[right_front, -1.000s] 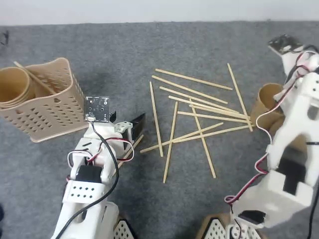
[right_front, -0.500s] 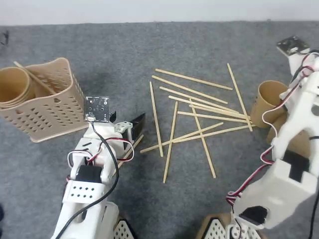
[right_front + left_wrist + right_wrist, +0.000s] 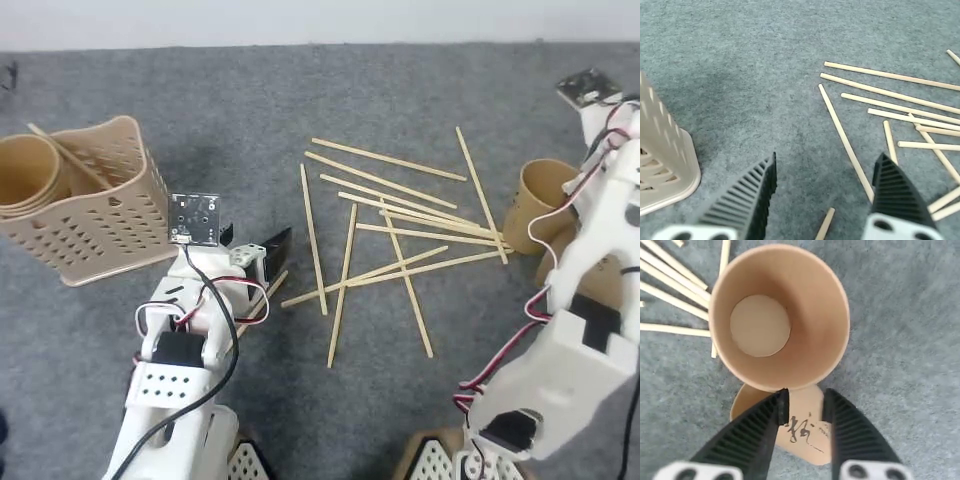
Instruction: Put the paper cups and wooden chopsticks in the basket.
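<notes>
A grey carpet [image 3: 250, 110] covers the whole table, and a pale strip [image 3: 320, 20] runs along the top edge of the high view.

At the left of that view stands the basket [image 3: 95, 200], with a stack of paper cups [image 3: 25, 170] and one stick [image 3: 70, 160] already inside it. The loose chopsticks [image 3: 400, 215] lie criss-crossed at the centre of the frame.

The left gripper [image 3: 829, 160] sits between the basket and the chopsticks. Its jaws are spread wide and hold nothing, and a single chopstick [image 3: 825, 225] lies on the carpet just under them.

At the right edge an upright cup [image 3: 540, 195] stands beside the chopsticks' ends. The right gripper [image 3: 805, 395] hangs just beside its rim, its jaws narrowly apart and holding nothing, above a second cup [image 3: 790, 430] that lies on its side against the upright one.
</notes>
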Action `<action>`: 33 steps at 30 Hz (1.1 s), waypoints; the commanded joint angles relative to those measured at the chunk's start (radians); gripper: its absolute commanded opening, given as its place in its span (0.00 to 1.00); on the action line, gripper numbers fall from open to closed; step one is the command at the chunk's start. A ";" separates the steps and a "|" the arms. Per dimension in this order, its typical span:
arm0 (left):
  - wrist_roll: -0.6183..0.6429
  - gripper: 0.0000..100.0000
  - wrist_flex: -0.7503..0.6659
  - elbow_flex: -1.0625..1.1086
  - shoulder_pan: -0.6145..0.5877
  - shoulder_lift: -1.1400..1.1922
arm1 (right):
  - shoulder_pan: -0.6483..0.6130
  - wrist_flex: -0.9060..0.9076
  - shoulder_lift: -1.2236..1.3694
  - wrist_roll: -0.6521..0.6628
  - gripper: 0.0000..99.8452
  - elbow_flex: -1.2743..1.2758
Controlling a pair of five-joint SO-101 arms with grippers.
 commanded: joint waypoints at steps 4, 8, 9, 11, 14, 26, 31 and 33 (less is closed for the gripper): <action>0.008 0.29 -0.017 -0.004 0.005 -0.014 | 0.007 -0.010 -0.008 0.003 0.24 -0.104; 0.006 0.29 -0.017 -0.004 0.005 -0.014 | 0.005 -0.005 -0.010 0.003 0.24 -0.137; 0.006 0.29 -0.017 -0.004 0.005 -0.014 | 0.008 -0.012 -0.008 0.003 0.24 -0.147; 0.006 0.29 -0.020 -0.004 0.005 -0.012 | 0.005 -0.024 0.007 0.002 0.24 -0.144; 0.006 0.29 -0.020 -0.004 0.005 -0.012 | 0.007 -0.082 0.071 -0.020 0.24 -0.137; 0.006 0.29 -0.023 0.002 0.006 -0.012 | 0.010 -0.117 0.252 -0.060 0.09 -0.178; 0.009 0.29 -0.023 0.002 0.006 -0.014 | 0.007 -0.025 0.251 -0.058 0.05 -0.258; 0.009 0.29 -0.023 0.002 0.006 -0.014 | 0.005 0.010 0.251 -0.060 0.02 -0.292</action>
